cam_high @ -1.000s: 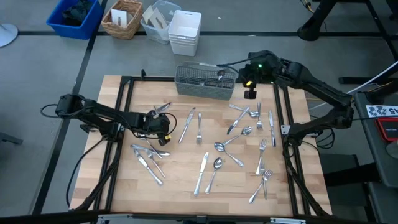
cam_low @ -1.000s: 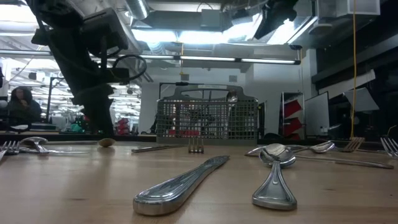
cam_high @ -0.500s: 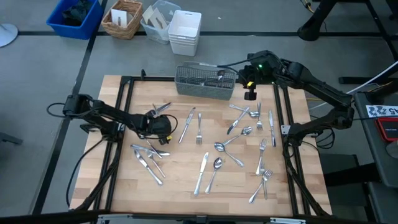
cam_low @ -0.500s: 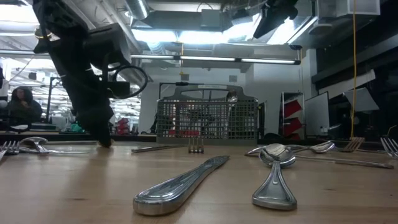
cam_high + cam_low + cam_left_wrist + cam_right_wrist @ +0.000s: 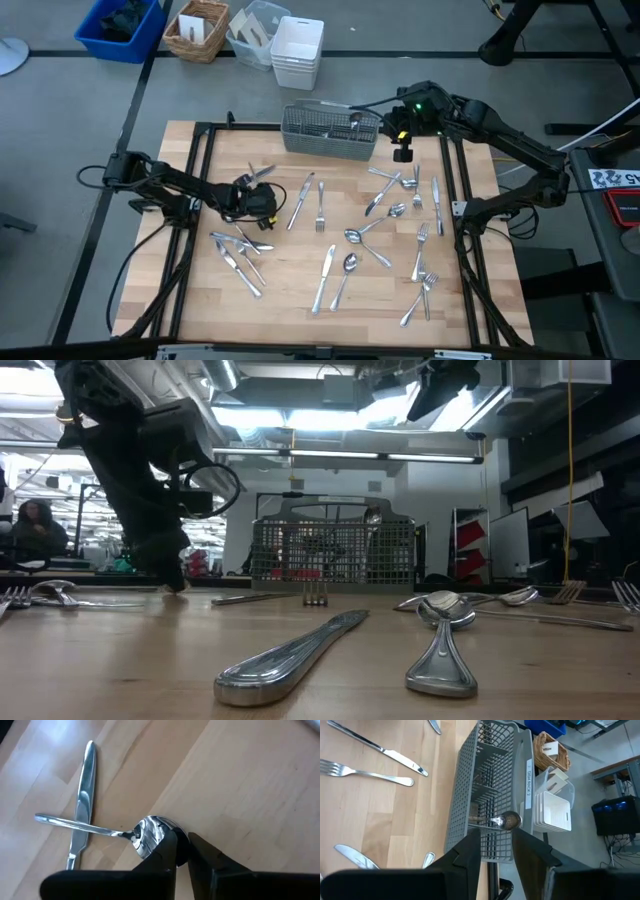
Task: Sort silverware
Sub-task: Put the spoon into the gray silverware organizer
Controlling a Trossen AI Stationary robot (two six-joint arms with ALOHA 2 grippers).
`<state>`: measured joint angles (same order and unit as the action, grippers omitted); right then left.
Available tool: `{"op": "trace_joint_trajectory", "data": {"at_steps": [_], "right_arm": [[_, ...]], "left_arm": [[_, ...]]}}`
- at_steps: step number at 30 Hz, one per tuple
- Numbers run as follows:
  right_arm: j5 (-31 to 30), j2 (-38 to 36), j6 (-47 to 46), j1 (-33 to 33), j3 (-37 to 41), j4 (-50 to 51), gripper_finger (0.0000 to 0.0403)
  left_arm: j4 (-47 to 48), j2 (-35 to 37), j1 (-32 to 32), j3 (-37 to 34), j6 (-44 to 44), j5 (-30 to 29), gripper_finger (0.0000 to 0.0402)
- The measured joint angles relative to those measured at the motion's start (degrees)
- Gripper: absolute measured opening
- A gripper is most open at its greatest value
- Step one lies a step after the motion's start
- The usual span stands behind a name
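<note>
The left gripper (image 5: pixel 181 851) has been lowered at the high view's centre-left, its fingers narrowed around a spoon (image 5: pixel 145 835) bowl on the table (image 5: pixel 290 260). Pickup seems imminent. The right gripper (image 5: pixel 496 851) hangs open above the caddy (image 5: pixel 490 785).

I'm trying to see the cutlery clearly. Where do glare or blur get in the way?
Low view: the nearest knife and spoon look soft, and bright ceiling lights wash out the background. Left wrist view: the spoon bowl mirrors glare. High view: even light, little shadow.
</note>
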<state>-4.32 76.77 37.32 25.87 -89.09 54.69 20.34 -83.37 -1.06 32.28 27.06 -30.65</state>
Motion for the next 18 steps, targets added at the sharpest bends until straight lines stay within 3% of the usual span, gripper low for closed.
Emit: {"op": "trace_joint_trajectory", "data": {"at_steps": [6, 15, 18], "right_arm": [[0.0, 0.0, 0.0, 0.0, 0.0, 1.0, 0.0115], [0.0, 0.0, 0.0, 0.0, 0.0, 2.0, 0.0115], [0.0, 0.0, 0.2, 0.0, 0.0, 2.2, 0.0115]], "left_arm": [[-1.9, 0.8, 0.0, 2.5, -0.5, 1.6, 0.0017], [-4.2, 7.6, 0.0, 9.0, -5.4, 3.8, 0.0002], [-10.1, 10.0, 0.2, 10.1, -9.4, 4.1, 0.0002]]}}
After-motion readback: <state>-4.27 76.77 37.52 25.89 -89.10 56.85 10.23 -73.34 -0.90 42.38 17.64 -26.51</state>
